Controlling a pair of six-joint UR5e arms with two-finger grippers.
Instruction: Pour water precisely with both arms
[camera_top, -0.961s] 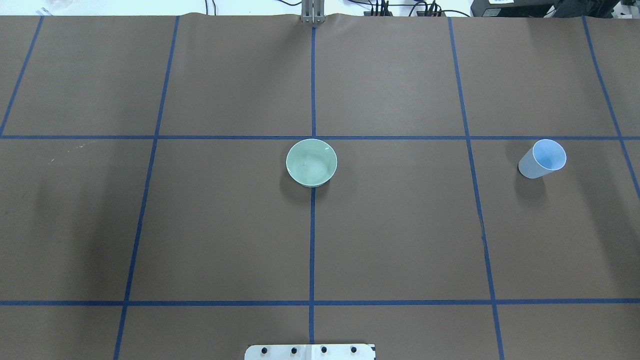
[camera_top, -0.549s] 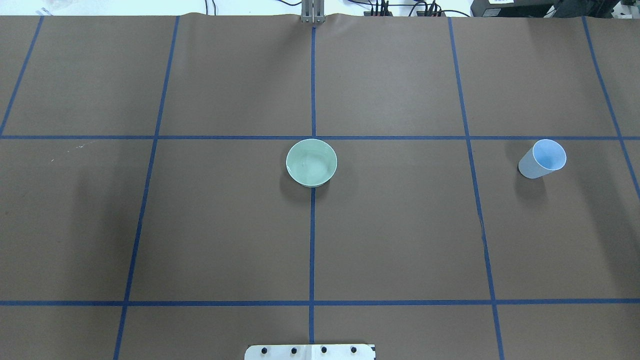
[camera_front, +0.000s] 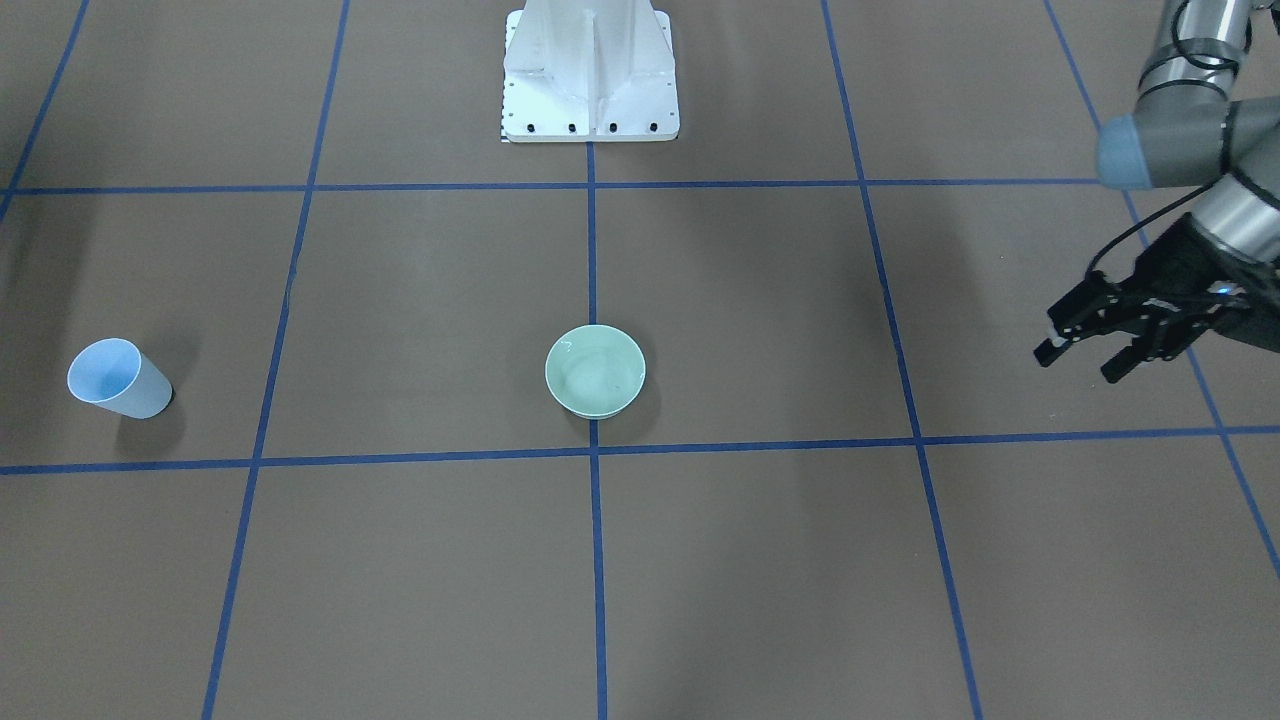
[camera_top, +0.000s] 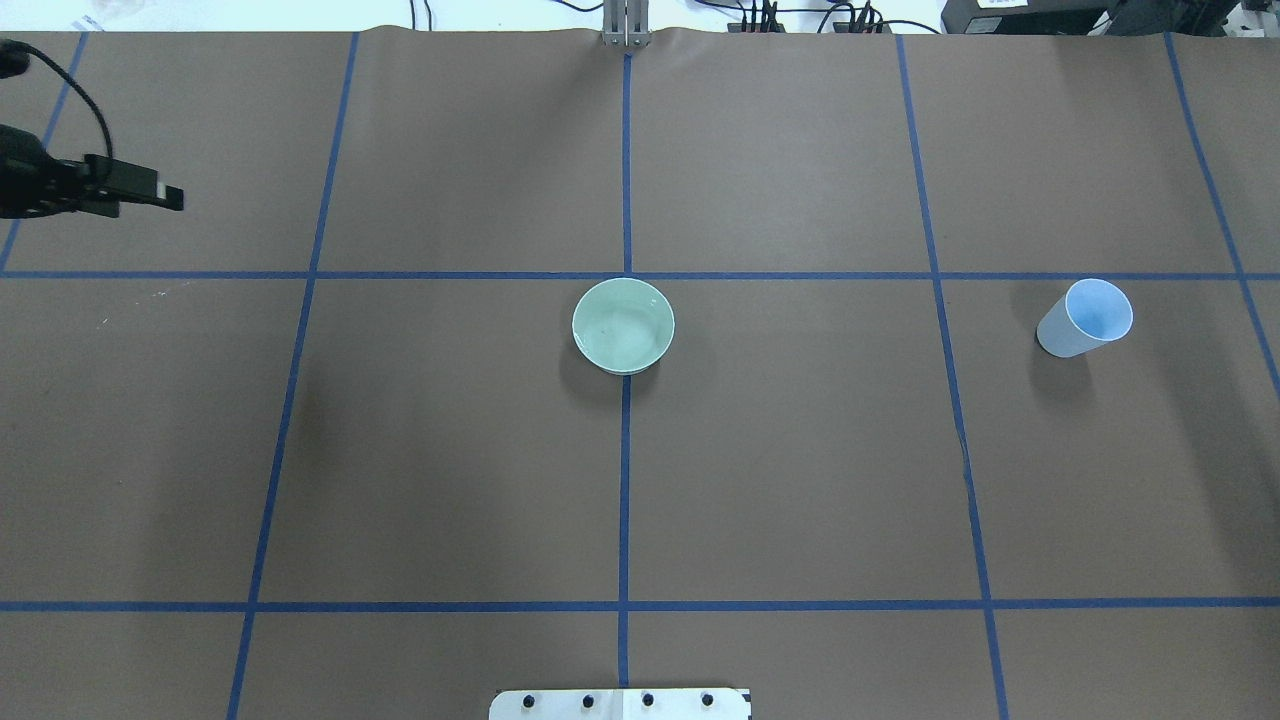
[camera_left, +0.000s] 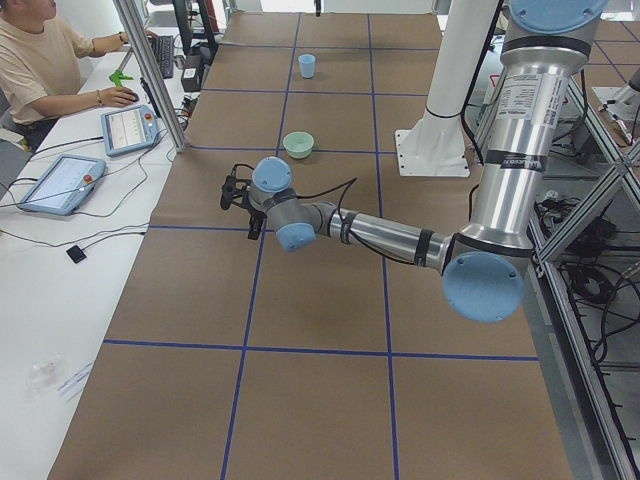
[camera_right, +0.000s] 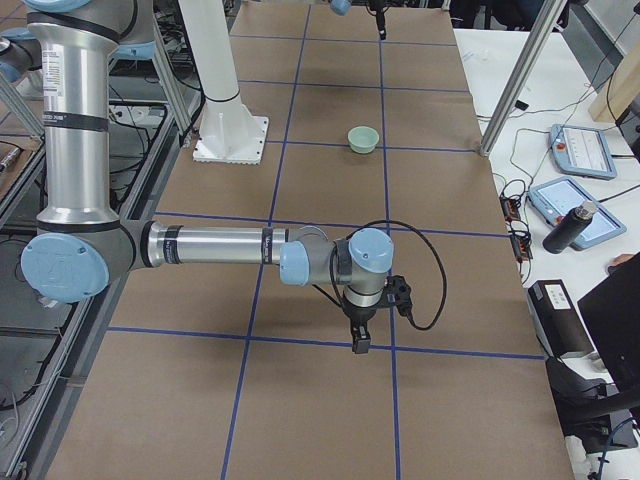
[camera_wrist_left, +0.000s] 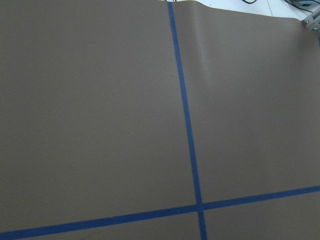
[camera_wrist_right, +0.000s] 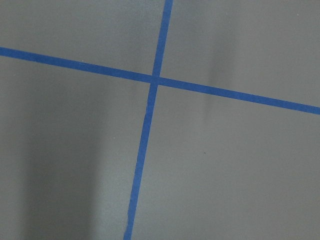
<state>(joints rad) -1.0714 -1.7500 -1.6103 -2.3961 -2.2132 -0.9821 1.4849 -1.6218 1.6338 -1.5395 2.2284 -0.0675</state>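
Left tool (camera_front: 1080, 360) open and empty, well apart from bowl (camera_front: 595, 371) and cup (camera_front: 118, 378).
Front view: the left tool hangs over bare tabletop (camera_front: 750, 560), fingers spread, gripping nothing; the pale green bowl sits mid-table on a blue tape line (camera_front: 593, 560), the light-blue cup at the far side. Overhead: this tool now shows at the left edge, absent a second ago; bowl and cup unmoved. Right-side view: the right tool (camera_right: 358, 340) points down; cannot tell its opening.

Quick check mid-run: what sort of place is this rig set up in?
Probably a robotics lab test cell: a brown-covered table marked with a blue tape grid, teach pendants on the side bench, and an operator seated beside them.
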